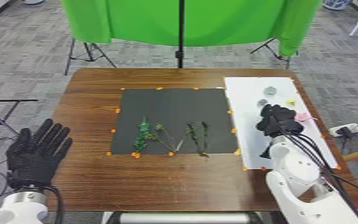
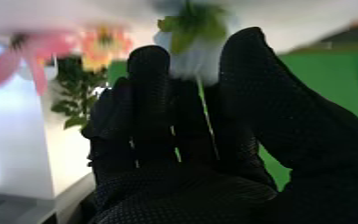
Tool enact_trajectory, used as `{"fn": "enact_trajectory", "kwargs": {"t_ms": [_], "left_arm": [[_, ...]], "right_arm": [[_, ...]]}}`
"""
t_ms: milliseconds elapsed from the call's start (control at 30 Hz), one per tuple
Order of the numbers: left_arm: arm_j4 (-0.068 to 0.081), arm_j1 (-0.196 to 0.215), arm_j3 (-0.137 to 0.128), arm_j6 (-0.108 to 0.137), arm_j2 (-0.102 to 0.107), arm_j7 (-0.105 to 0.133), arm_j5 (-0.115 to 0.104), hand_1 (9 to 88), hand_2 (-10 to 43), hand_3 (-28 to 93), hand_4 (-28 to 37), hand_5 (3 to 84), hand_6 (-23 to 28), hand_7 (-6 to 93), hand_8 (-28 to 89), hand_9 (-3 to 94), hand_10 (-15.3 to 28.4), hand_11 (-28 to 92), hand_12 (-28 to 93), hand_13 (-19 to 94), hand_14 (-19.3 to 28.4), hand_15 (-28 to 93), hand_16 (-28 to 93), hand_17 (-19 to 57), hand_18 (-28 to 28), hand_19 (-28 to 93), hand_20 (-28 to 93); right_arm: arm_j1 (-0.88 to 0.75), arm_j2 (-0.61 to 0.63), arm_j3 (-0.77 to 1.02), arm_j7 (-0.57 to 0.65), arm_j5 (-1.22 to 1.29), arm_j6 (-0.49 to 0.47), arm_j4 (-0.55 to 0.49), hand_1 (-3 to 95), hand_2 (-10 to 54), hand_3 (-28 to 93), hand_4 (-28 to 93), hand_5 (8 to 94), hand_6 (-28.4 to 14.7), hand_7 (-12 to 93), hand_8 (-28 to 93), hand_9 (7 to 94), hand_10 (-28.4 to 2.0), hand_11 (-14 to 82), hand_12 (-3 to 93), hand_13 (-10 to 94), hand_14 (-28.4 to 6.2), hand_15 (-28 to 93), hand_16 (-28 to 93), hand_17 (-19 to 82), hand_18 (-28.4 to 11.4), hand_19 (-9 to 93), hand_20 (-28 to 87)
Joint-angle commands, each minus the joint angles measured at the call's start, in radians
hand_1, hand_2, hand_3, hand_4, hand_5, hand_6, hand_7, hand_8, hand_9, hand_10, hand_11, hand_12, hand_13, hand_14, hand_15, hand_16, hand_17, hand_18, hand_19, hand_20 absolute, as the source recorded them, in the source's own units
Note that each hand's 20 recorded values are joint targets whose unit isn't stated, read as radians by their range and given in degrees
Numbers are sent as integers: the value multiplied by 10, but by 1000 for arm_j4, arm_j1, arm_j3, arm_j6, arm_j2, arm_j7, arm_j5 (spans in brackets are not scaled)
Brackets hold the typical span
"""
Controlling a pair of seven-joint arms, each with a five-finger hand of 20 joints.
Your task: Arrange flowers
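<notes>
Table [image 1: 91, 172] layout, crowding the likely trouble

You have green stems [image 1: 143, 132] on the black mat [image 1: 171, 107]; flowers [image 1: 270, 91] lie on the white sheet [image 1: 246, 87]. Your left hand [image 1: 37, 155] is spread by the table's left edge. Your right hand [image 1: 278, 120], at the sheet, is part closed, with fingers curled; you can't tell if it touches the pale flower [image 2: 196, 30]. Closing off-centre could push that away; sweeping sideways could drag the pink flower [image 1: 303, 117].

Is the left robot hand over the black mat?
No, the left robot hand is at the table's left edge, left of the black mat.
</notes>
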Motion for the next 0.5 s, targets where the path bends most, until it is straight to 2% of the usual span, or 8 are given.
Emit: {"fn": "enact_trajectory", "kwargs": {"t_ms": [33,67,133,300,433,500], "left_arm": [[3,1,7,6,-11,-16,8,255,140,741,-283,437,92,122,-105,378,143,196,97,303,133,224,-31,-63,133,316,115],[1,3,6,6,-10,-14,7,255,140,742,-283,436,92,122,-105,378,143,196,97,303,133,224,-31,-63,133,315,115],[-1,7,4,4,-10,-10,3,255,139,741,-283,436,92,122,-105,378,143,197,97,303,133,223,-31,-63,133,315,115],[-4,22,-11,2,-8,-5,-4,255,139,741,-283,436,91,122,-105,377,143,195,96,303,133,224,-31,-62,133,314,114],[-4,28,-17,4,-7,4,-8,255,138,743,-283,436,91,122,-105,378,143,196,97,302,133,223,-31,-62,133,314,114],[-5,30,-22,11,-5,4,-15,255,137,743,-283,436,92,122,-105,377,143,196,96,302,133,223,-31,-62,133,314,114]], "right_arm": [[2,4,-27,-2,-9,83,43,565,-95,732,-283,683,-1,231,-63,690,-125,193,312,502,-136,670,356,271,-211,833,510],[-3,6,-23,-4,-1,84,27,595,-95,690,-283,705,-2,257,-26,731,-119,148,378,517,-135,664,387,276,-210,834,509],[-12,13,-21,3,16,50,-36,622,-95,673,-283,741,0,312,8,782,-119,150,446,549,-131,655,430,284,-209,835,509],[31,25,-72,-71,71,34,-176,633,-95,685,-283,746,-5,330,20,784,-121,148,454,552,-127,643,455,284,-209,835,509],[151,-9,-208,-163,151,23,-189,628,-95,691,-283,742,-7,326,26,780,-119,144,454,551,-124,637,467,279,-207,833,510],[240,-52,-297,-217,208,-26,-160,627,-95,692,-283,739,-8,324,26,778,-119,144,454,549,-123,636,469,278,-207,833,510]]}}
